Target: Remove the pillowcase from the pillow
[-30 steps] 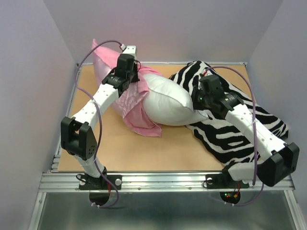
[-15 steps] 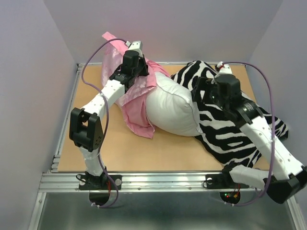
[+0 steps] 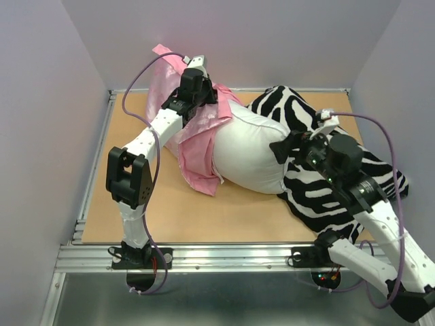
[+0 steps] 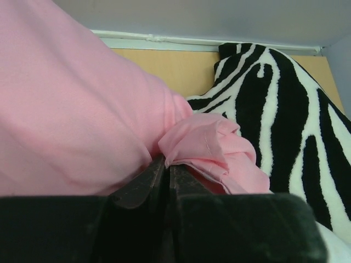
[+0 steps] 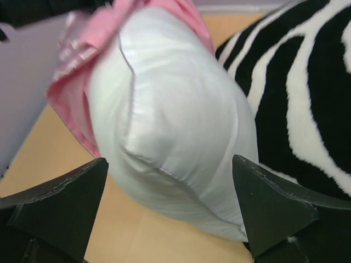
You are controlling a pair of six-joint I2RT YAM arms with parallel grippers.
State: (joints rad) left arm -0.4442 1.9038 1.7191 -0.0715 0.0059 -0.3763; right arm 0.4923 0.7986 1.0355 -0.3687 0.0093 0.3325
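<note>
The pink satin pillowcase (image 3: 197, 146) still covers the left end of the plump white pillow (image 3: 248, 153), which lies mid-table. My left gripper (image 3: 212, 92) is shut on a bunched fold of the pillowcase (image 4: 208, 145) and holds it up near the back wall; its fingertips (image 4: 164, 170) are pressed together on the fabric. My right gripper (image 3: 282, 148) is open at the pillow's bare right end. In the right wrist view the pillow (image 5: 175, 120) lies ahead between the spread fingers (image 5: 60, 203), not gripped, with the pillowcase (image 5: 74, 93) behind it.
A black-and-white zebra-striped blanket (image 3: 340, 176) lies at the right, against the white pillow and under my right arm; it also shows in the left wrist view (image 4: 285, 109) and the right wrist view (image 5: 307, 82). The walls stand close at the back and sides.
My left gripper has moved right and back with the pillowcase. My right arm has drawn back toward the near edge, its gripper now open at the pillow's end.
</note>
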